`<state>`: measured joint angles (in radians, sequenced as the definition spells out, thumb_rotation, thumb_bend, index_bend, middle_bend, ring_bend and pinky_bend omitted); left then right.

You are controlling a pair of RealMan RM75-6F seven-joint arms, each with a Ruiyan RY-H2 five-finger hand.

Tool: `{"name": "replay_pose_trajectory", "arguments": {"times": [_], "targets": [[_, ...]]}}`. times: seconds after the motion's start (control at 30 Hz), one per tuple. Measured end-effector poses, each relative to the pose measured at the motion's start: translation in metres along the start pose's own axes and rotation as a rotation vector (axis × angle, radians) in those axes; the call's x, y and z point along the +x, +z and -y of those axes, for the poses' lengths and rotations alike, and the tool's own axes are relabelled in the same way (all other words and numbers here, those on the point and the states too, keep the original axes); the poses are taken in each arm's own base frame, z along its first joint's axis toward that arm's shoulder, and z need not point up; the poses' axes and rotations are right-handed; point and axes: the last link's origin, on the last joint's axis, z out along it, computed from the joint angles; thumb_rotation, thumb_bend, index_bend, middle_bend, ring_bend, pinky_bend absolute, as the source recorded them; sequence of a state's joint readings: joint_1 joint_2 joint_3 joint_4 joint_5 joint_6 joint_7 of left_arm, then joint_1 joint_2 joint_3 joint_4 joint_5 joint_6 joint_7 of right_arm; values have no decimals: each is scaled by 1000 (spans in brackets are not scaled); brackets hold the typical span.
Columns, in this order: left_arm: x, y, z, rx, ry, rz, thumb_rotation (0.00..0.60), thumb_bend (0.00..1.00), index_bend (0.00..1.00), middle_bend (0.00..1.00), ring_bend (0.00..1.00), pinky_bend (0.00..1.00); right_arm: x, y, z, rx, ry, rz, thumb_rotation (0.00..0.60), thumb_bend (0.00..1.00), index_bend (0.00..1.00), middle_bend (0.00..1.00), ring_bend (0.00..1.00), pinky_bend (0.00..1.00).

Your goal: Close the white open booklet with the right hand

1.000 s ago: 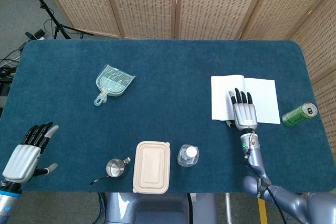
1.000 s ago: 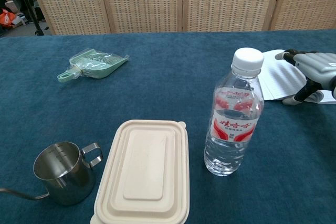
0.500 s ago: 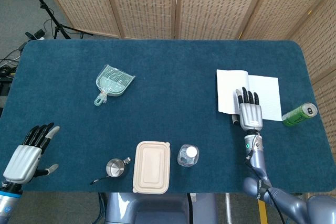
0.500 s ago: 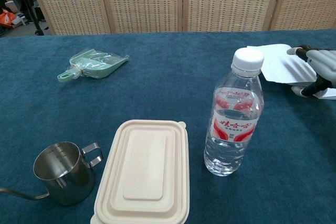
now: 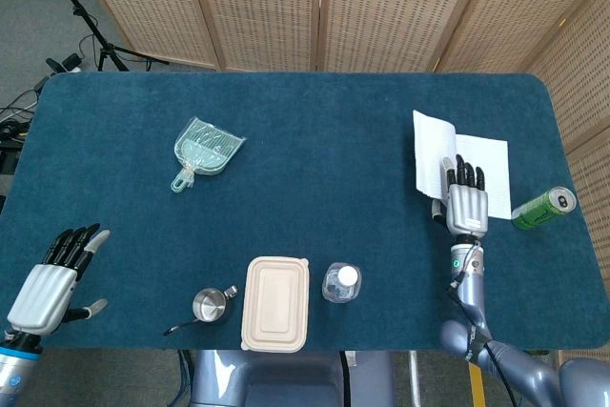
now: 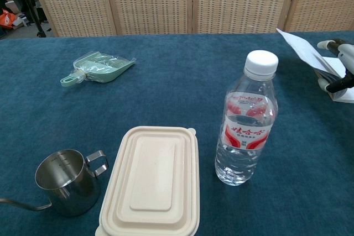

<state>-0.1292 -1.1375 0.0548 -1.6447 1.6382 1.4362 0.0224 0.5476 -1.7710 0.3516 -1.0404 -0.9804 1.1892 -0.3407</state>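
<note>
The white booklet (image 5: pixel 484 171) lies at the table's right side, its right page flat. Its left page (image 5: pixel 432 152) stands tilted up off the table and shows as a raised sheet (image 6: pixel 300 49) in the chest view. My right hand (image 5: pixel 466 202) is at the booklet's near edge. Its fingers (image 5: pixel 463 174) lie stretched over the page and its thumb (image 6: pixel 338 84) sits below the sheet, so the page is pinched between them. My left hand (image 5: pixel 52 278) hovers at the front left corner with fingers apart, holding nothing.
A green can (image 5: pixel 543 208) lies just right of the booklet. A water bottle (image 6: pixel 246 120), a beige lidded box (image 6: pixel 152 183) and a steel cup (image 6: pixel 69 183) stand along the front edge. A green dustpan (image 5: pixel 205 152) lies mid-left. Woven screens stand behind the table.
My right hand has moved right and slightly back, carrying the left page up from flat to steeply tilted. The left hand has stayed at the same height.
</note>
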Motion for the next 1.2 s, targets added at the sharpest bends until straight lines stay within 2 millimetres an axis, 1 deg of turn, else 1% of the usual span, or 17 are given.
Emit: {"name": "replay_pose_trajectory", "arguments": {"times": [0.17,0.5,0.73,0.93,1.1,1.2], "targets": [[0,0,0,-1,-1,-1,600,101,0,0,0,0,6,2,-4,-56,43,-39,600,519,0,0,0,0],[0,-1,-1,-4,-2,-3,600,102,0,0,0,0,22,5,-8,-134,76,-144,600,540,0,0,0,0],[1,-1,-1,-4,-3,-6,600,102,0,0,0,0,28,5,-15,-179,82,-174,600,542,0,0,0,0],[2,-1,0,-2,-4,-11,600,101,0,0,0,0,33,3,-20,-181,80,-189,600,542,0,0,0,0],[3,-1,1,1,-3,-14,600,101,0,0,0,0,40,-1,-20,-149,81,-204,600,493,0,0,0,0],[3,0,1,5,-2,-16,600,102,0,0,0,0,44,-7,-19,-114,85,-202,600,466,0,0,0,0]]}}
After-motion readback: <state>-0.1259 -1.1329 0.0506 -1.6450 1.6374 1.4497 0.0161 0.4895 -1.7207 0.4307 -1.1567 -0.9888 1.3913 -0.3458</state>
